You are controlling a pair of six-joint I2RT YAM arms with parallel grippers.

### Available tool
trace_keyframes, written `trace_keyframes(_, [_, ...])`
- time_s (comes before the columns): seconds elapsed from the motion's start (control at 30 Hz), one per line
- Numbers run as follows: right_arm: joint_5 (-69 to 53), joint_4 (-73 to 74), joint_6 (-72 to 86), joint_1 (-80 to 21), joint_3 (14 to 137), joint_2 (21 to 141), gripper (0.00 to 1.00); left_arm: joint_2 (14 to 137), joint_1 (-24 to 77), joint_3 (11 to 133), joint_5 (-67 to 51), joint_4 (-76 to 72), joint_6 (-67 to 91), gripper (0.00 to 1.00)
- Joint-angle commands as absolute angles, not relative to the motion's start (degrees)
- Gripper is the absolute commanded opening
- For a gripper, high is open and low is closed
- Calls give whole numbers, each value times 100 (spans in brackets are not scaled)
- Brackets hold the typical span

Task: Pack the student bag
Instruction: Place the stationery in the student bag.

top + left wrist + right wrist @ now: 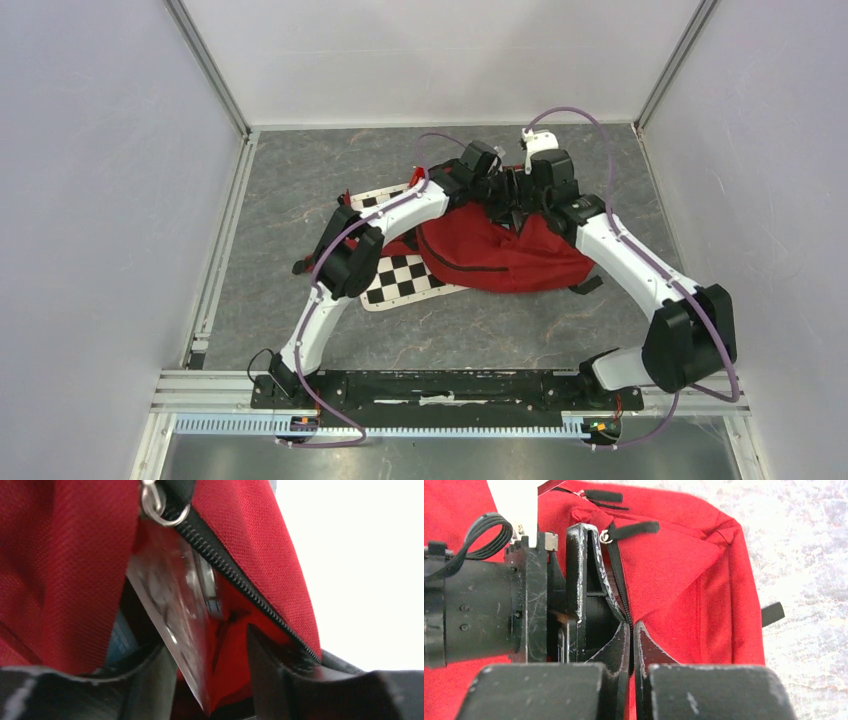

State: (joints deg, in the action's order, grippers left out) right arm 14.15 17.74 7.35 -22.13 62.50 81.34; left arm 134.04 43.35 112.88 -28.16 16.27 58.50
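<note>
Two arms are extended from the near edge of the table (500, 330) to the student bag (500, 255), which lies mid-table, partly on a checkerboard mat (400, 280). The right gripper (632, 627) is clenched on the zipper lip (620, 585). The left gripper (205, 637), jaws spread, is set in the opening around a clear flat packet (170, 600), which is not pinched. Risk judged: if the lip slips, the mouth collapses and the packet is snagged on the zipper teeth.

Overhead camera looks down from behind; wrist cameras closely share the bag (500, 255).
</note>
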Motion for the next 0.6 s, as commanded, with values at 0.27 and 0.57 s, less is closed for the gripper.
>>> trace_keyframes(0.27, [1385, 1473, 814, -2241, 6147, 7744, 0, 11516, 3895, 10288, -1570, 2288, 4529, 78])
trace_keyframes(0.57, [647, 1280, 764, -2239, 5895, 7705, 0, 11367, 3850, 10201, -1355, 2695, 4296, 72])
